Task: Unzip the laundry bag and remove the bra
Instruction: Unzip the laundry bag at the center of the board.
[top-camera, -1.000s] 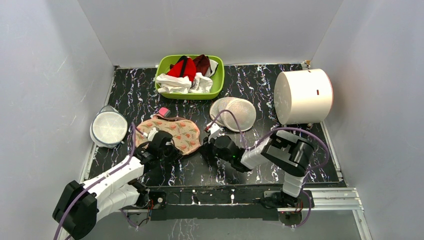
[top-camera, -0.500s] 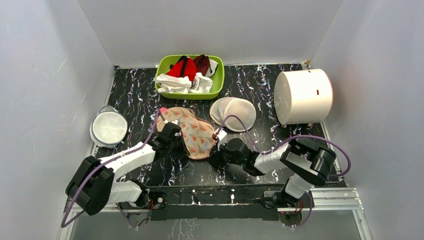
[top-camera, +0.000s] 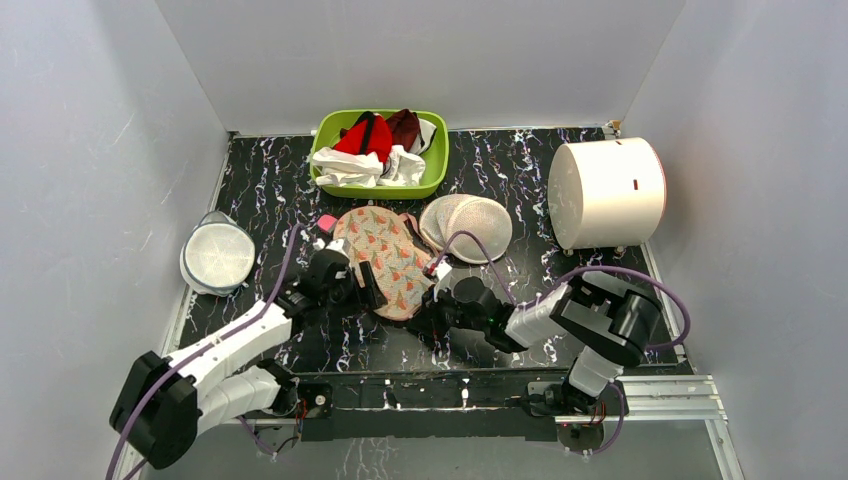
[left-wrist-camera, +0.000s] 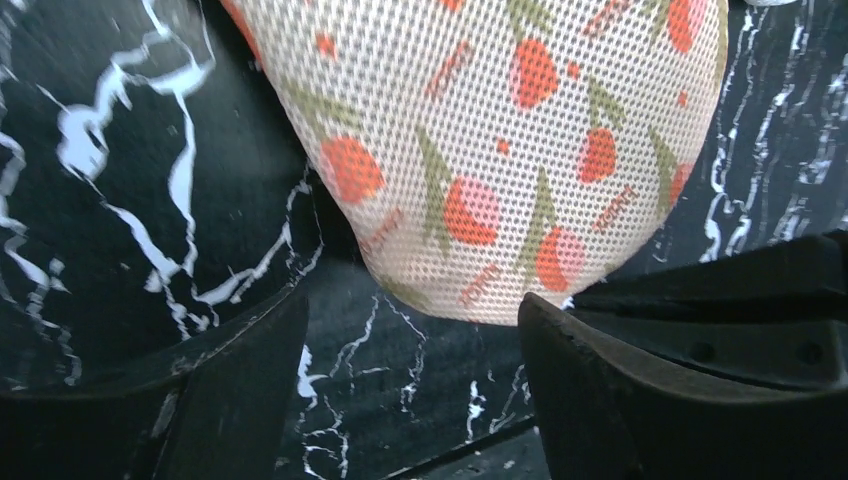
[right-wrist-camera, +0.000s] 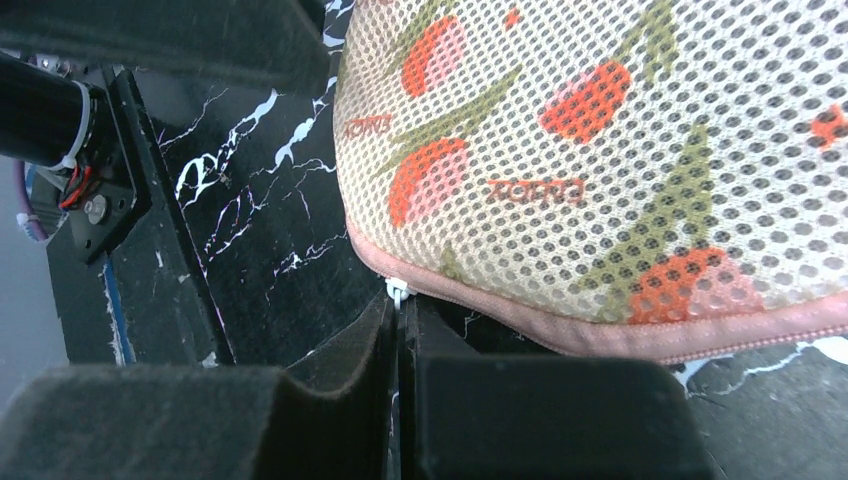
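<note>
The laundry bag (top-camera: 385, 262) lies flat in the middle of the black table (top-camera: 250, 190). It is just in front of the green basket (top-camera: 437, 170) and beside the round white mesh domes (top-camera: 470, 228). The left gripper (left-wrist-camera: 410, 330) is spread wide, with the bag's round end just ahead of the gap between its fingers. The right gripper (right-wrist-camera: 397, 320) is at the bag's pink zipper edge, its fingers pressed together on the small white zipper pull (right-wrist-camera: 397, 291).
</note>
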